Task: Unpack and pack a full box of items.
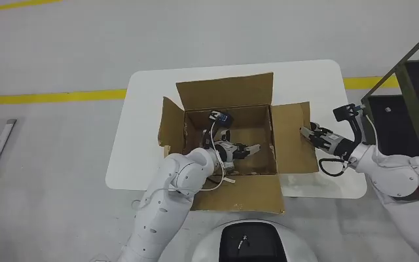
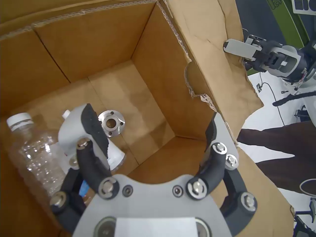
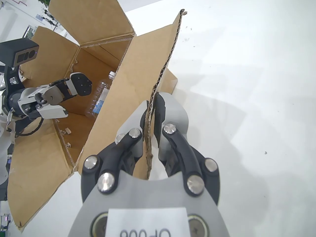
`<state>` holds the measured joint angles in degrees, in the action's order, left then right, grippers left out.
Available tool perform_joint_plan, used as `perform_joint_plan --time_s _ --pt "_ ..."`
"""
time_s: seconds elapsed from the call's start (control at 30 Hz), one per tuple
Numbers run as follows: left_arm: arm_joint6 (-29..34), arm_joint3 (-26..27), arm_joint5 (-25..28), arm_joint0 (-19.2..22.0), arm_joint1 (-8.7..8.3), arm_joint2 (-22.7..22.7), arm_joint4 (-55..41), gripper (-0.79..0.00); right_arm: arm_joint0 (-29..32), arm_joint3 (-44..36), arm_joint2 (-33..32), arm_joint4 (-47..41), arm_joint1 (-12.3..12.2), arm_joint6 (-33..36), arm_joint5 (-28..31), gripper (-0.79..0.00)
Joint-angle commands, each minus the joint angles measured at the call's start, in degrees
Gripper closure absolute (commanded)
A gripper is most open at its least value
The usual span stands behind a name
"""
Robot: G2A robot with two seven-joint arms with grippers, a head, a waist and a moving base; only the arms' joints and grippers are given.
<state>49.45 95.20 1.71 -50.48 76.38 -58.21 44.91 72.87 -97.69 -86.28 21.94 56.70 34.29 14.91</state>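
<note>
Brown cardboard box point(image 1: 226, 95) open on white table point(image 1: 150, 131). Inside it, left gripper point(image 2: 151, 122), jaws spread wide, near clear plastic bottle point(image 2: 32, 149) and round metal flange point(image 2: 111, 123) lying on box floor. Right gripper point(image 3: 150, 104) clamped on edge of right side flap point(image 3: 138, 75).
</note>
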Motion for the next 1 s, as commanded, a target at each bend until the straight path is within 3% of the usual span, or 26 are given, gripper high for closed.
perform_joint_plan --time_s 0.0,0.07,0.13,0.37,0.6,0.7,0.77,0.97 --pt "0.0 0.0 0.0 0.0 0.00 0.0 0.0 -0.785 -0.2 0.0 -0.1 -0.2 0.0 -0.1 0.1 -0.095" --pt "0.0 0.0 0.0 0.0 0.00 0.0 0.0 -0.785 -0.3 -0.1 -0.3 -0.6 0.0 -0.3 0.5 -0.145" --pt "0.0 0.0 0.0 0.0 0.00 0.0 0.0 -0.785 -0.4 -0.3 -0.5 -0.7 0.0 -0.2 0.6 -0.252" --pt "-0.3 0.4 0.6 -0.3 -0.15 0.2 2.1 -0.785 -0.3 -1.3 -0.7 -0.8 -0.1 0.1 0.8 -0.311" --pt "10.0 2.7 -3.1 2.0 -0.54 1.2 10.6 -0.785 0.0 -1.9 -0.7 -0.6 -0.1 -0.1 0.9 -0.265" --pt "18.3 3.5 -2.9 4.2 -0.84 2.8 18.4 -0.785 0.2 -2.0 -0.6 -0.4 -0.1 -0.4 1.0 -0.240" --pt "22.4 3.5 -3.7 4.8 -0.70 3.3 17.8 -0.785 0.4 -2.1 -0.6 -0.4 -0.1 -0.5 1.1 -0.215" --pt "26.4 0.2 -6.9 6.5 -0.32 3.8 19.2 -0.785 0.4 -2.4 -0.3 0.0 0.0 -0.6 1.2 -0.197"
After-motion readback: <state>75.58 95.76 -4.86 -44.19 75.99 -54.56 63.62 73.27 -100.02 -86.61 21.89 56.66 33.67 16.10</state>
